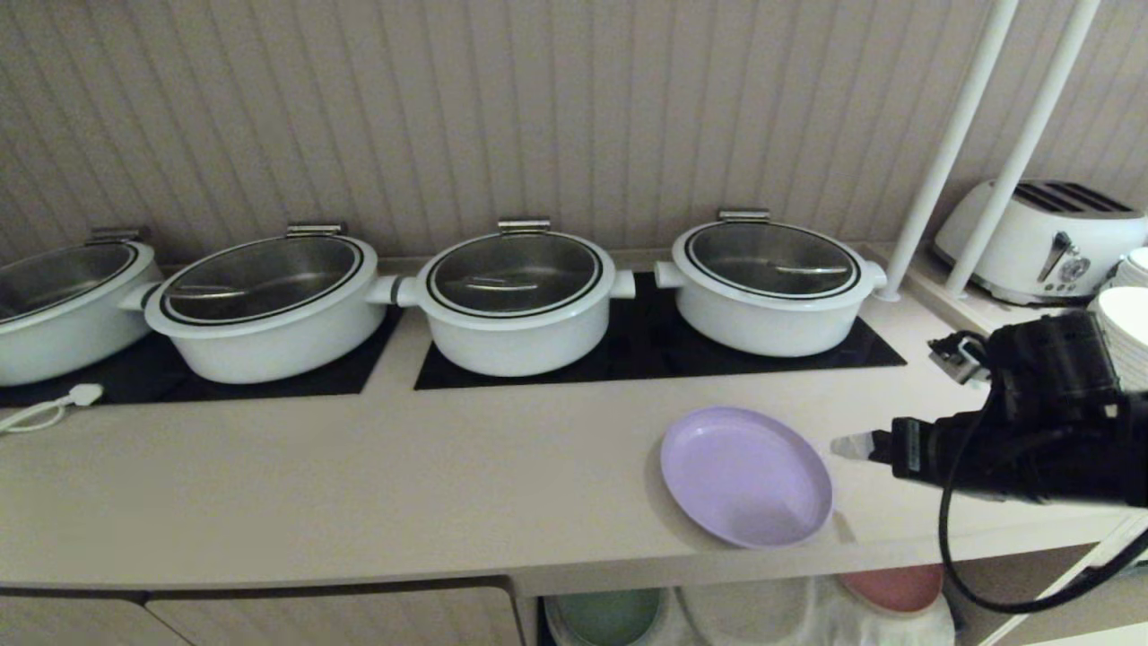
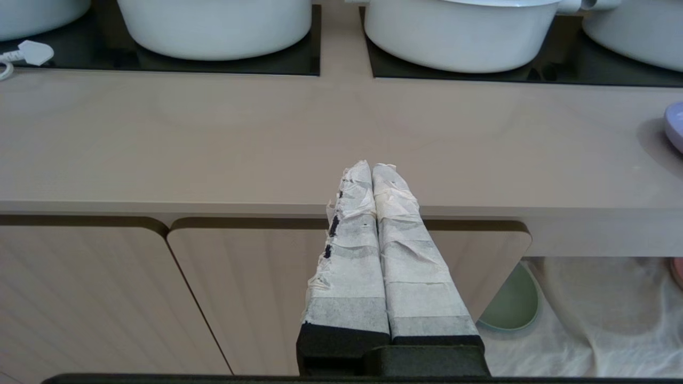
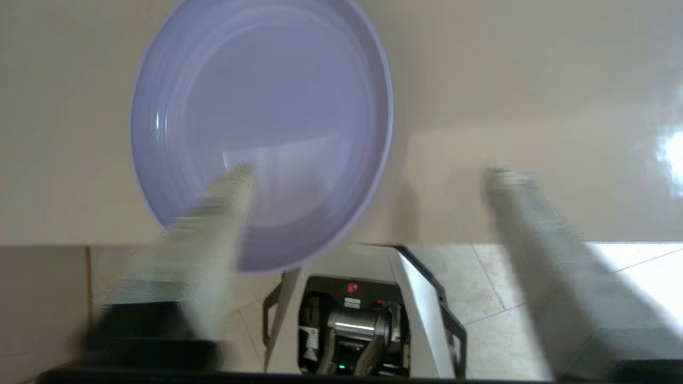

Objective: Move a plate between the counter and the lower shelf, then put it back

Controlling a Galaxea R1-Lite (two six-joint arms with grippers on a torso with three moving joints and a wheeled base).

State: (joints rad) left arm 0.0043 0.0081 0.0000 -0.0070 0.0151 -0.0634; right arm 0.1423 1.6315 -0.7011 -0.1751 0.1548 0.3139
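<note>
The pale lilac plate (image 1: 746, 475) lies flat on the beige counter (image 1: 359, 484), close to its front edge. My right gripper (image 1: 852, 446) hovers just to the plate's right, level with it and pointing at its rim. In the right wrist view this gripper (image 3: 371, 176) is open wide. One finger (image 3: 227, 213) overlaps the plate (image 3: 256, 106) and the other stands off to its side, and nothing is gripped. My left gripper (image 2: 373, 168) is shut and empty, parked in front of a cabinet door below the counter edge. The lower shelf (image 1: 789, 619), draped in white cloth, shows under the counter.
Several white pots (image 1: 516, 305) with glass lids sit on black hob panels at the back. A toaster (image 1: 1040, 238), two white poles (image 1: 951, 144) and a stack of white plates (image 1: 1126, 332) crowd the right end. A green plate (image 1: 610, 615) and a pink plate (image 1: 897, 588) lie on the shelf.
</note>
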